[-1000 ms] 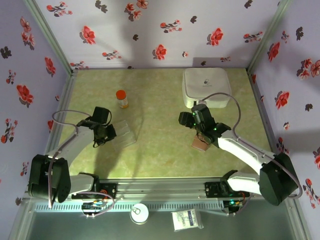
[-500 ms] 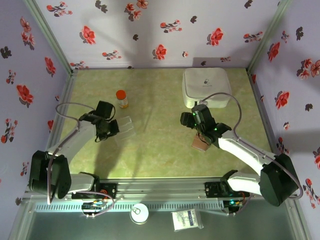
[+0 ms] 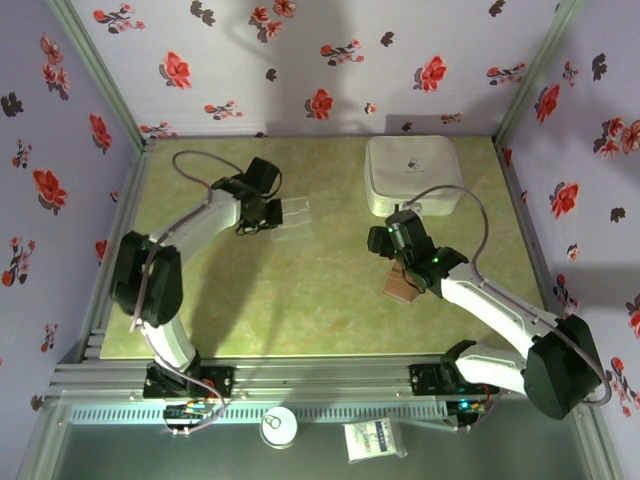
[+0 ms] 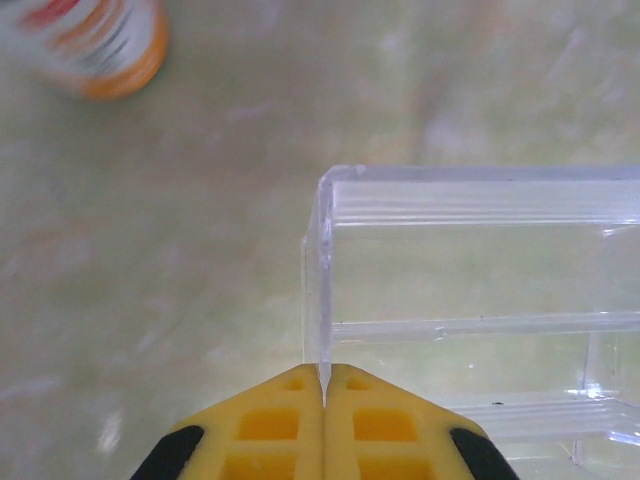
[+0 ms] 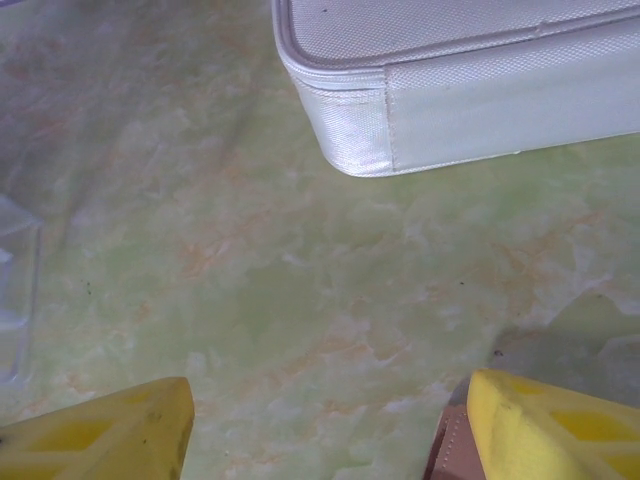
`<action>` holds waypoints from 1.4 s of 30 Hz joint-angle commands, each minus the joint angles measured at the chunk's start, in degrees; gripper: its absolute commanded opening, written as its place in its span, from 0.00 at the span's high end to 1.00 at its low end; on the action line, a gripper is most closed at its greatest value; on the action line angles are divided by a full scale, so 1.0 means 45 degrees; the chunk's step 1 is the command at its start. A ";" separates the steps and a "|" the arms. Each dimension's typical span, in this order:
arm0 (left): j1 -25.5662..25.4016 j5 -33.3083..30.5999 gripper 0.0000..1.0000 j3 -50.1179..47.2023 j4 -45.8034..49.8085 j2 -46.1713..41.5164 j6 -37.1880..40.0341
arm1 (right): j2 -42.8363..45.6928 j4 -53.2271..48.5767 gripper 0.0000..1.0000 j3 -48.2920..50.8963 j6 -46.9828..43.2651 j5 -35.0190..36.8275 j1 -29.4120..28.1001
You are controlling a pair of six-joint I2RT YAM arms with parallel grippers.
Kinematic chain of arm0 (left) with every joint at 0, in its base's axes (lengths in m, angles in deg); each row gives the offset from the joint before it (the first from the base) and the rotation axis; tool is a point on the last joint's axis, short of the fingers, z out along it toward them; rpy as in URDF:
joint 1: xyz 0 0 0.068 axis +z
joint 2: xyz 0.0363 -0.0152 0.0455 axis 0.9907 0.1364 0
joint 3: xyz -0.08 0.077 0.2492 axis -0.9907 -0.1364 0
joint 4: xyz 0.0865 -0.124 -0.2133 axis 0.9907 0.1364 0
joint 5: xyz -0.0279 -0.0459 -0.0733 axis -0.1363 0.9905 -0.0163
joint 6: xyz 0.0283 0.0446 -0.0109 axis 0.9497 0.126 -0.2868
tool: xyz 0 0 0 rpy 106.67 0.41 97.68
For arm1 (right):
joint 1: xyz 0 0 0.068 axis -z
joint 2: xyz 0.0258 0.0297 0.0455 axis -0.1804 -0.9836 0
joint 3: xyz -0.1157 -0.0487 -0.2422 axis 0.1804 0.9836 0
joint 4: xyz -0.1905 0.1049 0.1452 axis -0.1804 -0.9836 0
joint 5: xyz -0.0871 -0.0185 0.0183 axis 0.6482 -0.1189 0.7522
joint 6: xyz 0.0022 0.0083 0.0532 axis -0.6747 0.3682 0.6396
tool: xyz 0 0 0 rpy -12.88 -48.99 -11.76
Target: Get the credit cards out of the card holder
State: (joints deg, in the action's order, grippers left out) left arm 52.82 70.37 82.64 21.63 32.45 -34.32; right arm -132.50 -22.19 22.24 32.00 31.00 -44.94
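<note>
Tan card holder [image 3: 401, 288] lies on the green worktop [image 3: 330, 300], partly under the right arm.
Right jaws stand wide open over bare worktop, the holder's edge beside one finger and a white box [image 3: 413, 172] just beyond. Left jaws are pinched shut on the wall of a clear plastic box [image 4: 470, 290], with an orange bottle [image 4: 100, 45] near it.

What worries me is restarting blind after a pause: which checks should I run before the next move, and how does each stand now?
1. Left gripper shut on the wall of the clear container: ok.
2. Right gripper open, nothing between its fingers: ok.
3. Card holder beneath the right gripper: ok, a tan corner shows beside one finger.
4. Card holder open for emptying: cannot tell, the arm covers most of it.
5. White box apart from the right gripper: ok.
</note>
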 commanded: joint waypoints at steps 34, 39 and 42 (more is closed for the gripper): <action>-0.1035 -0.0749 0.93 0.7980 0.1787 0.6692 0.1166 | 0.1931 -0.2261 0.22 0.0479 0.0230 0.0770 0.0741; -0.1048 -0.0691 0.88 0.7893 0.1715 0.6441 0.1305 | 0.2000 -0.2771 0.22 0.0378 0.0469 0.0667 0.0760; -0.1034 -0.0651 0.86 0.7726 0.1565 0.6239 0.1296 | 0.2024 -0.3016 0.21 0.0370 0.0650 0.0565 0.0763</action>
State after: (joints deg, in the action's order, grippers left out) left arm 48.40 67.94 117.30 29.04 61.98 -29.88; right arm -124.28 -33.36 24.08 33.11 33.57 -41.88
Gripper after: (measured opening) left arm 0.136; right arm 0.785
